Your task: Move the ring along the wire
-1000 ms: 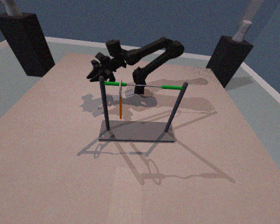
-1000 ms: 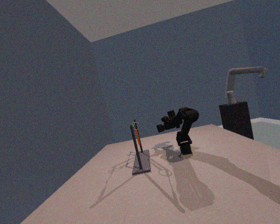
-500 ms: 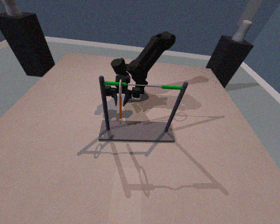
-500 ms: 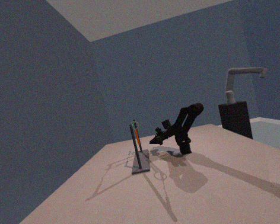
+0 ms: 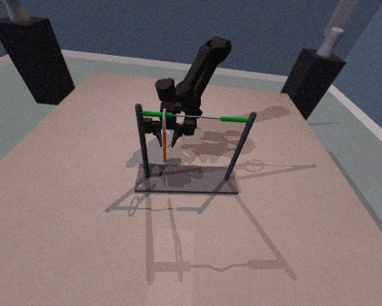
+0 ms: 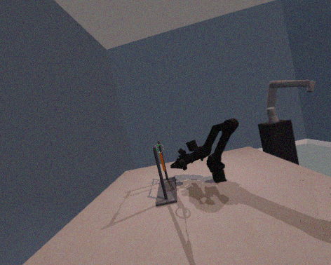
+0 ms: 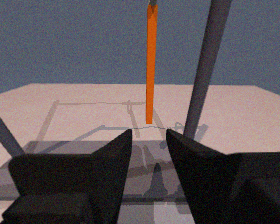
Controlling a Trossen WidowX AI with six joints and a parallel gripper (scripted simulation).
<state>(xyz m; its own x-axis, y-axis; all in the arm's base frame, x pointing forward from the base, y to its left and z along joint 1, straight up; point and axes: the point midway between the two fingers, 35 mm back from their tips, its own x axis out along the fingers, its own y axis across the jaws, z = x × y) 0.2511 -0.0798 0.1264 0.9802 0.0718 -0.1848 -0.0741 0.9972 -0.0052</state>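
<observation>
Under the green wire [image 5: 158, 114], handle [image 5: 164, 141] hangs vertical.

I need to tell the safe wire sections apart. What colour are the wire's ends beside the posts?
Bright green, against the thin grey middle; the top view shows it best.

no text, label, brand, number or sign can be read in any of the three views.
</observation>
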